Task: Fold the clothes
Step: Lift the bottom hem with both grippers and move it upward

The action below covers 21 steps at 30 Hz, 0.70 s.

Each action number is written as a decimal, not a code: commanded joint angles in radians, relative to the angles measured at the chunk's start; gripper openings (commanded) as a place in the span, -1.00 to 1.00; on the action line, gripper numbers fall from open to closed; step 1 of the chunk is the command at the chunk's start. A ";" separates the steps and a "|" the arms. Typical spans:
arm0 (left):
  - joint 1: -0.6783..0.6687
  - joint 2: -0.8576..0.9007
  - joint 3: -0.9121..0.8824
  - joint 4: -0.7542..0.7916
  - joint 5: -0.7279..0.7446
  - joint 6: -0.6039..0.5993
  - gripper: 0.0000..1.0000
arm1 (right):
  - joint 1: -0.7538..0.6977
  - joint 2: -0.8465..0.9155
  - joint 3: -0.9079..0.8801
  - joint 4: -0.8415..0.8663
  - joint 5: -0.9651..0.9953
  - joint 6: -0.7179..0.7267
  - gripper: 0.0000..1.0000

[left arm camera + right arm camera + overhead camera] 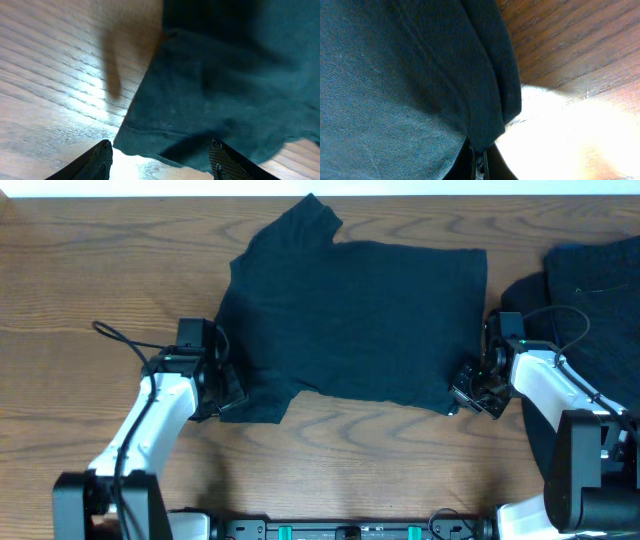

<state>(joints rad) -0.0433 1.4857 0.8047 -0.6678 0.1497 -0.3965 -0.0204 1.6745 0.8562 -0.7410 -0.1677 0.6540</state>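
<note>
The left pincer [160, 150] stands released, the T-shirt [360, 320] sleeve hem just ahead of its parted fingers [100, 160]. The right pincer [480, 165] is clenched on the T-shirt's lower corner. Beyond both, the T-shirt spreads flat on the table [90, 260]. Another dark garment [600, 270] lies farther off, past the right pincer.

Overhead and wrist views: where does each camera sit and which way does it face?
Overhead: above, looking down at the dark navy fabric T-shirt on the brown wooden table; left arm and right arm show.
Left wrist: on its arm, facing the shirt's edge; open left hand shows.
Right wrist: close against the shirt's edge; right hand shut on it.
Shared: shirt, table.
</note>
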 commanded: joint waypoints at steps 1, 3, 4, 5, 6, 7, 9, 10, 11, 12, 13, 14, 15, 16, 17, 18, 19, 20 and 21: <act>-0.002 0.049 -0.009 0.013 -0.020 -0.005 0.27 | -0.005 0.013 -0.008 0.005 0.002 0.004 -0.97; -0.002 0.081 -0.009 0.018 -0.020 -0.005 0.26 | -0.005 0.013 -0.008 0.005 0.002 0.004 -0.98; -0.002 0.094 -0.009 0.019 -0.020 -0.005 0.25 | -0.005 0.013 -0.008 0.005 0.002 0.004 -0.97; -0.002 0.108 -0.010 0.019 -0.020 -0.005 0.25 | -0.005 0.013 -0.008 0.005 0.002 0.004 -0.97; -0.002 0.119 -0.009 0.019 -0.020 -0.005 0.25 | -0.005 0.013 -0.008 0.005 0.002 0.004 -0.97; -0.002 0.127 -0.010 0.019 -0.019 -0.005 0.25 | -0.005 0.013 -0.008 0.005 0.002 0.003 -0.98; -0.002 0.138 -0.010 0.018 -0.019 -0.005 0.24 | -0.005 0.013 -0.008 0.005 0.002 0.004 -0.97; -0.002 0.142 -0.010 0.018 -0.019 -0.005 0.24 | -0.005 0.013 -0.008 0.005 0.002 0.004 -0.98; -0.002 0.142 -0.010 0.019 -0.020 -0.005 0.23 | -0.005 0.013 -0.008 0.006 0.002 0.004 -0.97; -0.002 0.142 -0.010 0.019 -0.020 -0.005 0.23 | -0.005 0.013 -0.008 0.006 0.002 0.003 -0.97; -0.002 0.142 -0.010 0.019 -0.020 -0.005 0.21 | -0.005 0.013 -0.008 0.008 0.002 0.004 -0.98; -0.002 0.142 -0.010 0.019 -0.020 -0.005 0.12 | -0.005 0.013 -0.008 0.008 0.002 0.004 -0.98; -0.002 0.142 -0.011 0.020 -0.024 -0.005 0.09 | -0.005 0.013 -0.008 0.009 0.002 0.004 -0.98; -0.002 0.142 -0.012 0.022 -0.031 -0.005 0.02 | -0.005 0.013 -0.008 0.008 0.002 0.004 -0.98; -0.002 0.142 -0.013 0.023 -0.032 -0.005 -0.03 | -0.005 0.013 -0.008 0.008 0.002 0.003 -0.97; -0.002 0.142 -0.016 0.026 -0.031 -0.005 -0.09 | -0.005 0.013 -0.008 0.008 0.002 0.003 -0.97; -0.002 0.142 -0.018 0.027 -0.031 -0.005 -0.10 | -0.005 0.013 -0.008 0.008 0.002 0.003 -0.98; -0.002 0.142 -0.019 0.027 -0.031 -0.005 -0.10 | -0.005 0.013 -0.008 0.008 0.002 0.003 -0.97; -0.002 0.142 -0.023 0.026 -0.031 -0.005 -0.10 | -0.005 0.013 -0.008 0.010 0.002 0.003 -0.97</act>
<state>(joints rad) -0.0433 1.6142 0.8013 -0.6430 0.1307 -0.3965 -0.0204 1.6745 0.8562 -0.7383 -0.1680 0.6540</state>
